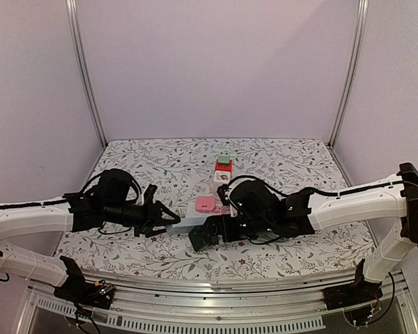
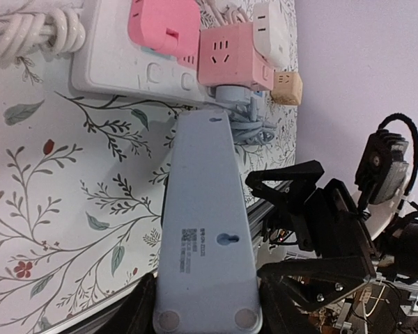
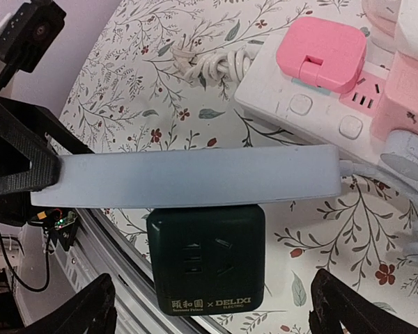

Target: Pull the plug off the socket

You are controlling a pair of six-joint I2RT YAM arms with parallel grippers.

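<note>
Pale lilac walls [image 1: 216,62] enclose a desk [image 1: 299,163] laid with a floral cloth, and both arms are reached in over its middle. A grey strip [image 3: 195,177] is held by one end, with the left gripper [image 1: 161,217] closed firmly on that end. The strip appears to be raised off the cloth. Its back, with a keyhole slot and a label, is turned to the left wrist camera, so its socket face is presented to the right arm. This hold is judged to be an anchor, so that the strip is not dragged along when the plug is pulled.

A white strip [image 2: 118,62] lies flat just beyond the far end of the grey strip, with a pink plug [image 3: 320,56] seated in it and a coiled cable [image 3: 209,66] beside it. It seems to play no part in the task.

The plug [image 3: 205,261], a dark green cube, is seated in the grey strip near its middle and has not yet been pulled. The right gripper [image 1: 203,236] is spread wide and nothing is held in it. Its fingers are seen on either side of the plug, apart from it. A squeeze on the cube's sides and a straight pull away from the socket face are judged to be needed next. A slanted pull could twist the strip in the left gripper.
</note>
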